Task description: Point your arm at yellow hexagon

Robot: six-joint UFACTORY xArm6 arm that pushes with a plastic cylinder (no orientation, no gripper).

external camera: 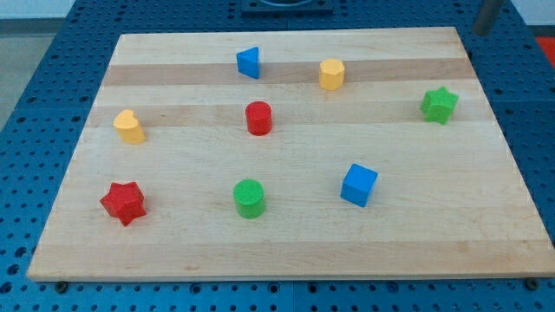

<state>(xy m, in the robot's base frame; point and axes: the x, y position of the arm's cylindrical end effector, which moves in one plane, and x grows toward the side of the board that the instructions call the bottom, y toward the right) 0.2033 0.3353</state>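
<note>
The yellow hexagon (331, 74) is standing upright on the wooden desk (286, 243), near the view's top and a little to the right of the middle. Nothing is touching it. To its left, near it, the blue triangle (249, 61) is sitting at almost the same height. Below and to the left of the hexagon, the red cylinder (258, 117) is standing close to the middle of the desk. Far to the right of the hexagon, the green star (439, 104) is lying near the desk's right edge.

Toward the view's left, well apart from the hexagon, the yellow heart-like block (129, 126) is resting. Along the lower part, the red star (123, 203), the green cylinder (249, 198) and the blue cube (359, 185) are sitting in a loose row, all apart from each other.

A dark rod (487, 16) is showing at the view's top right corner, off the desk; my tip cannot be made out clearly there. The arm is carrying no jaws, so nothing is being held.
</note>
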